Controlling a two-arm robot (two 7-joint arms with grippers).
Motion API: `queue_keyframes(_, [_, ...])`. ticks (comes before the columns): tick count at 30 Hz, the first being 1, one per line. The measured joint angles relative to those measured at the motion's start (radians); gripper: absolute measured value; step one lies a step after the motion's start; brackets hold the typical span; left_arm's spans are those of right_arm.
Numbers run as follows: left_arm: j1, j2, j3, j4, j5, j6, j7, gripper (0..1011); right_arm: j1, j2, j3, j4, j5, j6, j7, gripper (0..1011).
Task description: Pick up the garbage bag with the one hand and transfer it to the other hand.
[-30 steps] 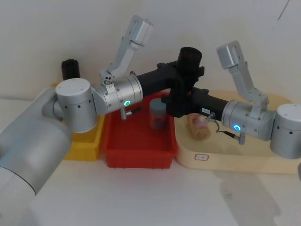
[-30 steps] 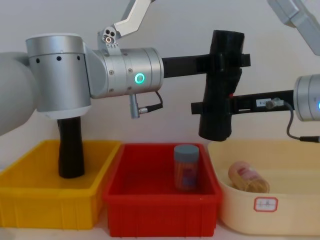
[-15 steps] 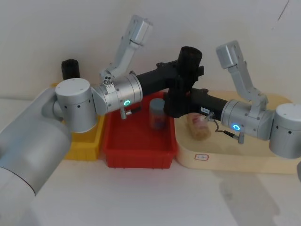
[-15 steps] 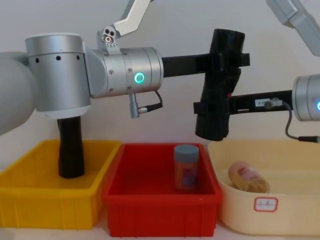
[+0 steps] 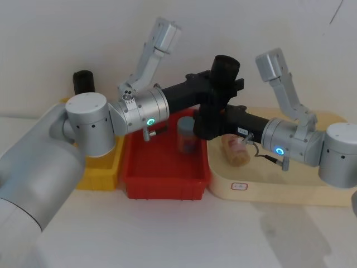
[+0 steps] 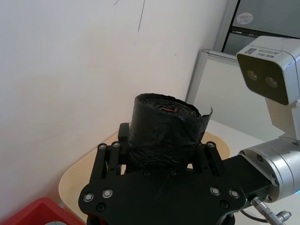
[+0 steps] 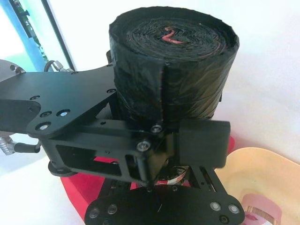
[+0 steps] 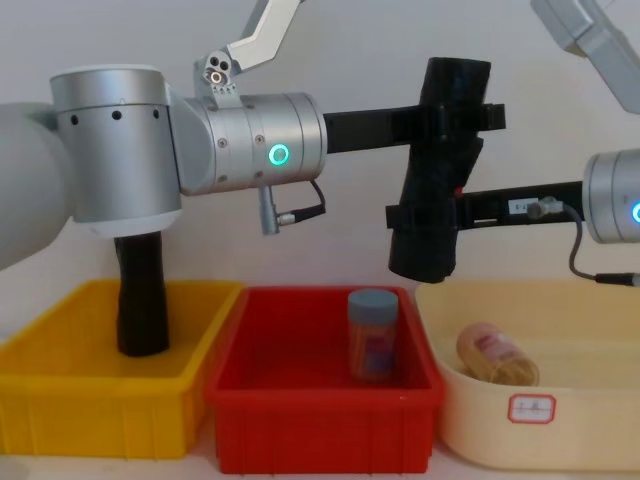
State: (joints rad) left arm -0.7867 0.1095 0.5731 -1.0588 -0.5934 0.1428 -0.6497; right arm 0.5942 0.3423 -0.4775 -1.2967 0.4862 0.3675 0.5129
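Observation:
The garbage bag (image 8: 438, 170), a tall black roll with a small red spot on its side, hangs tilted in the air above the gap between the red bin and the cream tray. My left gripper (image 8: 460, 115), on the green-lit arm, is shut on its upper part. My right gripper (image 8: 420, 215), on the blue-lit arm, is shut on its lower part from the other side. In the left wrist view the garbage bag (image 6: 166, 126) sits between the fingers. In the right wrist view the end of the garbage bag (image 7: 173, 89) shows a red curl.
A plain black roll (image 8: 140, 300) stands in the yellow bin (image 8: 100, 385) on the left. The red bin (image 8: 320, 430) in the middle holds an upright jar (image 8: 372, 335). Another jar (image 8: 495, 355) lies in the cream tray (image 8: 600, 440) on the right.
The lower end of the bag has swung slightly to the left with the right gripper, so the roll leans more. The left arm has stayed in place.

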Motion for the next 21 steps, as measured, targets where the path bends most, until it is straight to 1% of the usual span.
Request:
queue_keyframes(2, [0.0,0.0,0.0,0.0,0.0,0.0,0.0,660,0.0,0.0,0.0,0.0,0.0,0.0,0.0,472])
queue_keyframes(3, [0.0,0.0,0.0,0.0,0.0,0.0,0.0,718,0.0,0.0,0.0,0.0,0.0,0.0,0.0,472])
queue_keyframes(5, [0.0,0.0,0.0,0.0,0.0,0.0,0.0,747,0.0,0.0,0.0,0.0,0.0,0.0,0.0,472])
queue_keyframes(6, [0.0,0.0,0.0,0.0,0.0,0.0,0.0,810,0.0,0.0,0.0,0.0,0.0,0.0,0.0,472])
queue_keyframes(8, [0.0,0.0,0.0,0.0,0.0,0.0,0.0,846,0.0,0.0,0.0,0.0,0.0,0.0,0.0,472])
queue_keyframes(9, [0.0,0.0,0.0,0.0,0.0,0.0,0.0,897,0.001,0.0,0.0,0.0,0.0,0.0,0.0,472])
queue_keyframes(12, [0.0,0.0,0.0,0.0,0.0,0.0,0.0,946,0.001,0.002,0.0,0.0,0.0,0.001,-0.005,472])
queue_keyframes(13, [0.0,0.0,0.0,0.0,0.0,0.0,0.0,989,0.001,0.003,0.001,-0.002,-0.001,0.002,-0.01,472])
queue_keyframes(14, [0.0,0.0,0.0,0.0,0.0,0.0,0.0,1001,0.0,0.006,0.004,-0.005,-0.002,0.004,-0.017,472])
queue_keyframes(21, [0.0,0.0,0.0,0.0,0.0,0.0,0.0,1002,-0.007,0.019,0.021,-0.019,-0.003,0.016,-0.055,472])
